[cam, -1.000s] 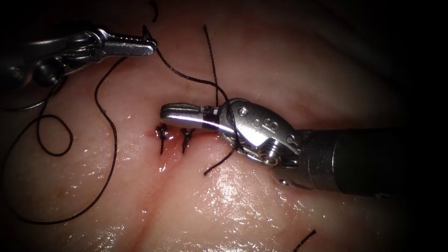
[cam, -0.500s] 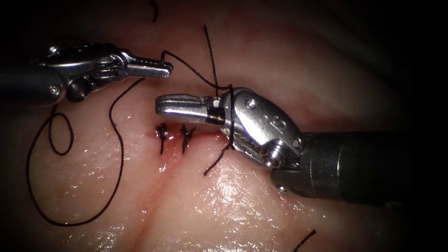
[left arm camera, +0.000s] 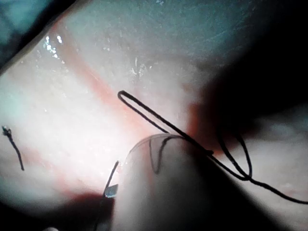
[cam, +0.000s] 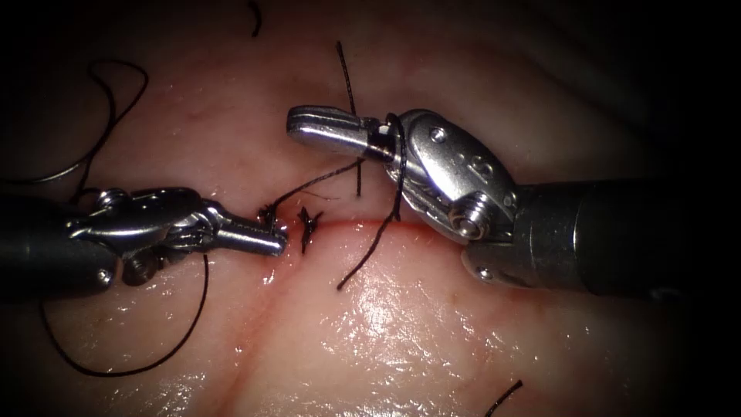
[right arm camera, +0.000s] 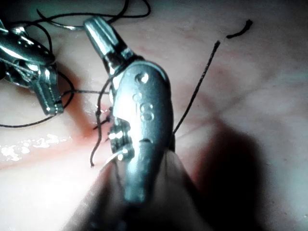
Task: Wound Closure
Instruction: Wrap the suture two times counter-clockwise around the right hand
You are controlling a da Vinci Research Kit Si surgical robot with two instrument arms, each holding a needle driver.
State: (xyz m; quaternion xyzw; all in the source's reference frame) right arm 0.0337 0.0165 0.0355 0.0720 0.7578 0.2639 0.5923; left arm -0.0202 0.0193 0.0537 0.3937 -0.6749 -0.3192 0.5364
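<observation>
Item: suture thread (cam: pixel 309 185) wound round the right tool (cam: pixel 328 127), its jaws closed and empty; left tool (cam: pixel 266 241) clenched on thread.

The left tool's tip sits at the knots (cam: pixel 309 222) on the cut (cam: pixel 355 225) in the tissue (cam: pixel 401 324). We would keep tension even on both strands. We cannot locate the needle.

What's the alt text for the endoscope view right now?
The left end effector, jaws shut on the thread, sits at the left end of the cut in the tissue, beside two stitches. Above the cut, the right end effector has thread looped around it.
</observation>
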